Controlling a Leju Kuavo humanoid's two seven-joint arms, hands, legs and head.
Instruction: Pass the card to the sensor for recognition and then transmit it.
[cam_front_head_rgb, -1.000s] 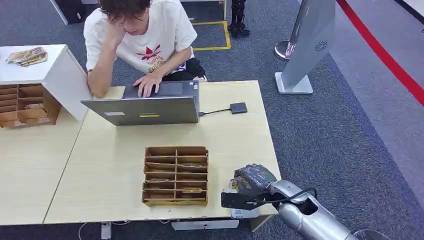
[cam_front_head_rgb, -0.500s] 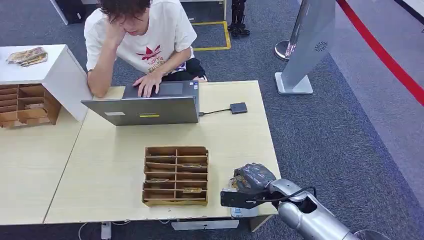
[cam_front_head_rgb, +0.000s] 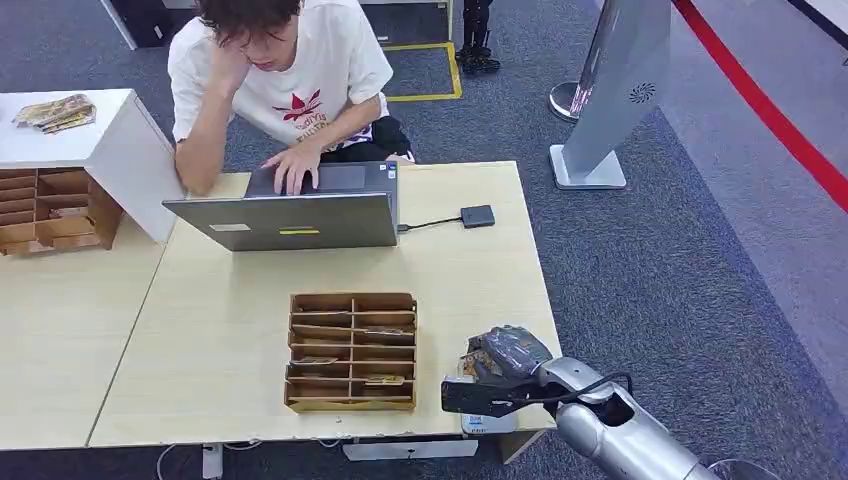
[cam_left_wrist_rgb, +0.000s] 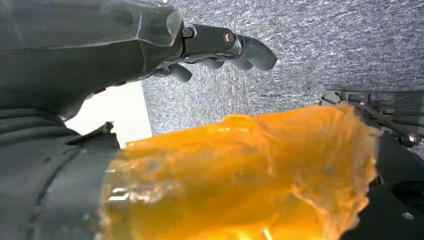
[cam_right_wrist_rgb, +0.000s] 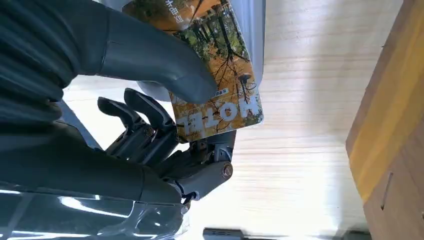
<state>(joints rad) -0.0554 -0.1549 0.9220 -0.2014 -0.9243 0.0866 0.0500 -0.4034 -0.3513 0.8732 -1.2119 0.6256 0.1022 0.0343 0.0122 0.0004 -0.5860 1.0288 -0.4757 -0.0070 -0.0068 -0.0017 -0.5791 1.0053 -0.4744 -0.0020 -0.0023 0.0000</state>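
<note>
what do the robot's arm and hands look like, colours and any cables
The right arm is a rounded silver shell with a thin black cable looping over its wrist. The right hand has a dark grey ribbed cover under a glossy clear film, a thick grey thumb and darker fingers with small brass-coloured pins. The left hand is built alike, with the same dark fingers.

In your head view, the dark right hand (cam_front_head_rgb: 503, 358) covers most of the autumn-printed hotel card (cam_front_head_rgb: 467, 366). In your right wrist view, the thick grey thumb (cam_right_wrist_rgb: 165, 65) hides the card's middle. A blurred orange translucent mass (cam_left_wrist_rgb: 240, 180) blocks the lower left wrist view, identity unclear.
</note>
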